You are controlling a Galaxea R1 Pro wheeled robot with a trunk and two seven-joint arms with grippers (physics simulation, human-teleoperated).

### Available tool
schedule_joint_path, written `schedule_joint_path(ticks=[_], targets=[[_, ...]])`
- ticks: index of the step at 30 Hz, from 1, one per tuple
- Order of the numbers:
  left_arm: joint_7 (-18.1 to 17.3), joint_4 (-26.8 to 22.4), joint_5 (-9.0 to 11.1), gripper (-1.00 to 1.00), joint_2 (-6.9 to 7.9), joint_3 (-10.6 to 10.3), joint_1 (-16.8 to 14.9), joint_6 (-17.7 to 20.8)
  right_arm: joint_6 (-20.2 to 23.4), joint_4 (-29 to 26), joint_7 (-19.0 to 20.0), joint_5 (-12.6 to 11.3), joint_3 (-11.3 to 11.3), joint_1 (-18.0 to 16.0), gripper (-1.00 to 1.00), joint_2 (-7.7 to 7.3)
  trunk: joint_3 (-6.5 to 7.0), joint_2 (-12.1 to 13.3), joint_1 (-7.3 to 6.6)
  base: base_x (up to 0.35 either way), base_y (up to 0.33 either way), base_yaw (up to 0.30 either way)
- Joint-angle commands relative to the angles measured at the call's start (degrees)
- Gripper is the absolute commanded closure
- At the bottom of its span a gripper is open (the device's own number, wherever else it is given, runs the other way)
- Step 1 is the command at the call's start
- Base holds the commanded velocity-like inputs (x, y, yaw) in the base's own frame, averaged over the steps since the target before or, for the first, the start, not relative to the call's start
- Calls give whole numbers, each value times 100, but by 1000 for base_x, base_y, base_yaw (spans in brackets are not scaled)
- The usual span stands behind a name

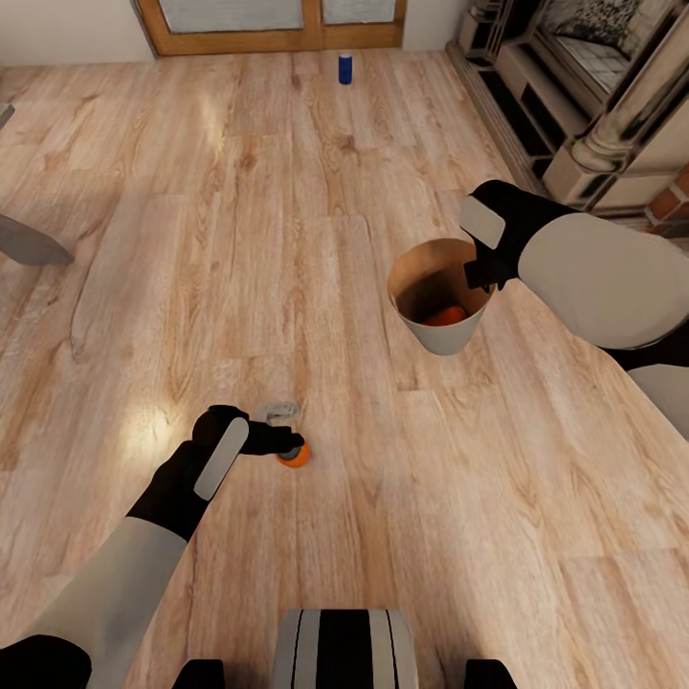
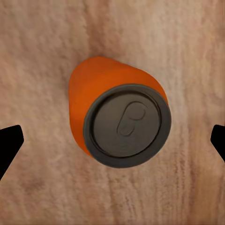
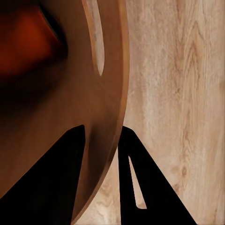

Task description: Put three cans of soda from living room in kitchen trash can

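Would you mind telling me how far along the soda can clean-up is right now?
Done: one orange can already lies inside the trash can, whose rim the right gripper pinches. In hand: the left gripper hangs open above the second orange can standing on the wood floor, not yet grasped. Left: the blue can stands on the floor far ahead near the wooden door frame.

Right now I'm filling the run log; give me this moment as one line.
left tool: open over orange can on floor | right tool: shut on trash can rim | one orange can in bin | blue can far on floor
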Motion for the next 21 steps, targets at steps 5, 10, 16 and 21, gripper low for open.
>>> schedule_joint_path(ticks=[5,10,16,21], targets=[[0,7,0,-100,0,0,0,0,11,-4,6,50,50,0,100,3,-110,-7,12,0,0,0],[0,-4,0,-100,0,0,0,0,11,-8,6,50,54,0,100,14,-132,-8,15,0,0,0],[1,-9,0,-100,0,0,0,0,11,-9,6,50,55,3,100,30,-132,-8,15,0,0,0],[0,-4,0,-100,0,0,0,0,11,-8,6,50,55,8,100,28,-177,-11,20,0,0,0]])
